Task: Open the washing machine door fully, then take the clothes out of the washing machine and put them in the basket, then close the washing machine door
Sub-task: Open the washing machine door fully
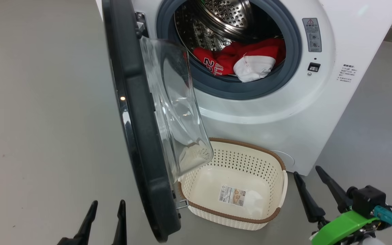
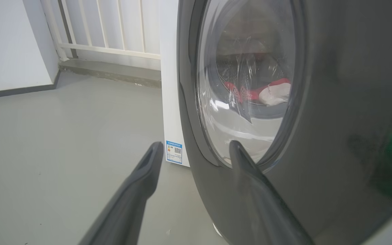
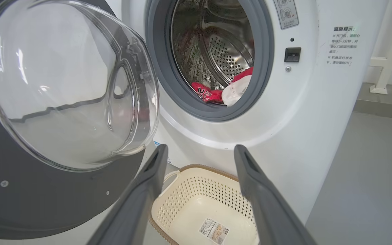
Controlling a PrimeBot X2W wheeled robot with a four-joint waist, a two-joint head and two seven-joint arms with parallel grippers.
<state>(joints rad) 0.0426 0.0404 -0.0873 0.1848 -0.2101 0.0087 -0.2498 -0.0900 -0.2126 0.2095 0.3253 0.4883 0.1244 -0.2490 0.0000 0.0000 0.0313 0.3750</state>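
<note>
**Floor** (image 1: 46, 119): smooth, pale grey, matt.

Two items stood directly on it:
- **Washing machine** (image 1: 277, 115): one, white, front-loading, upright.
- **Basket** (image 1: 243, 160): one, cream perforated plastic with a brown rim, upright. It sat just in front of the machine's base; whether the two touched could not be told.

Along the floor's edge, to the side of the machine:
- **Kerb** (image 2: 114, 73): low, grey. It carried a white railing (image 2: 104, 47).
- **Wall** (image 2: 9, 44): white, met the floor with a dark skirting.

The washing machine door (image 1: 138, 136) stands open; the clothes (image 1: 230, 59) lie in the drum (image 1: 230, 13) above the basket (image 1: 240, 160).
</note>
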